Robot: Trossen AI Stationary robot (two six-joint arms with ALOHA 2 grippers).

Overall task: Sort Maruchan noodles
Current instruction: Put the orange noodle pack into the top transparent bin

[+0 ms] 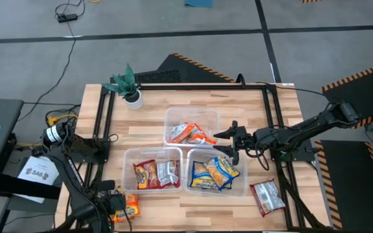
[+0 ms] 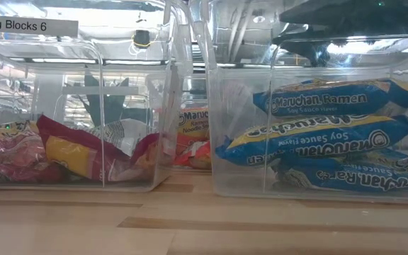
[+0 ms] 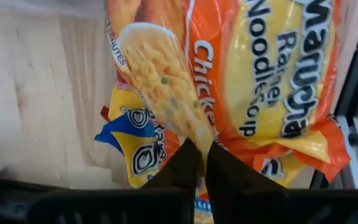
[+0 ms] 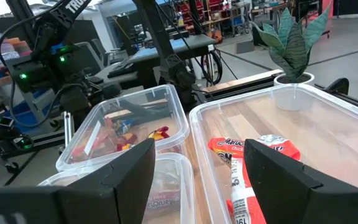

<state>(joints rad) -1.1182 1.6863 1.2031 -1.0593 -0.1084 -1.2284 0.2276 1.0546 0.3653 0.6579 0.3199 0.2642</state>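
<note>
The left gripper [image 3: 199, 163] is closed on the edge of an orange chicken packet [image 3: 253, 74], pinched at the front-left corner of the table, where a small pile of packets [image 1: 125, 206] lies outside the tubs. The packet's long axis runs straight away from the fingertips, so a lift would let it hang lengthwise below the jaws. The tub of orange packets [image 1: 191, 125] lies well apart, toward the far middle of the table, beyond the red tub [image 1: 153, 169] (the blue-and-yellow tub [image 1: 217, 172] stands just beside that one).

The right gripper [image 1: 228, 144] hovers with its jaws wide and empty above the tubs, between the orange one and the blue-and-yellow one; it is the nearer arm to a lone red packet [image 1: 267, 197] at the front right.

A blue-and-yellow packet [image 3: 135, 146] shows under the held one, and whether it is caught too is probably not, though the fingers hide the contact. In the high view the pile is largely covered by the left arm.
</note>
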